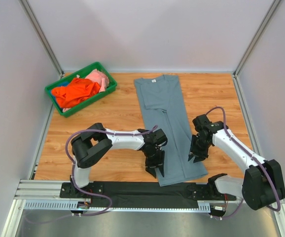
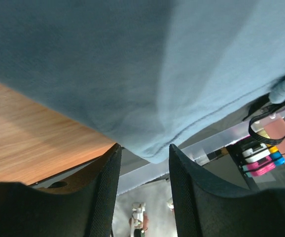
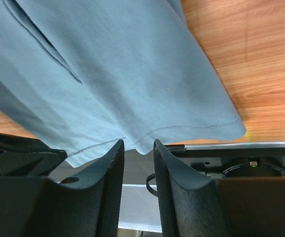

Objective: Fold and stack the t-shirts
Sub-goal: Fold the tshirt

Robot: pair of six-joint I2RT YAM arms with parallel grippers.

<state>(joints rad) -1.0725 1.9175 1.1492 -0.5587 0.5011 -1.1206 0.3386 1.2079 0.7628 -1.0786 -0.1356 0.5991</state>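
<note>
A wood-grain bench (image 1: 108, 123) is filling the floor of a small booth. Plain pale walls (image 1: 152, 29) are rising on three sides and slim metal posts (image 1: 42, 37) are running up the far corners. Along the near edge a black strip (image 1: 132, 190) is lying across a slotted metal rail (image 1: 39, 190).

The grey-blue t-shirt (image 1: 164, 113) is lying flat down the middle of the bench as a long narrow band, with its collar at the far end and its hem reaching the black strip.

The left tool (image 1: 155, 165) is hovering at the hem's left corner. In its wrist view its fingers (image 2: 103, 182) are standing well apart, and the cloth corner is hanging just above the gap, not pinched. The right tool (image 1: 197, 155) is sitting at the shirt's right edge near the hem. Its fingers (image 3: 110, 177) are standing narrowly apart with the hem edge at their tips, clamping nothing.

In the far left corner a green bin (image 1: 90, 100) is holding an orange tee (image 1: 76, 91) and a pink tee (image 1: 99, 78), bunched together.
</note>
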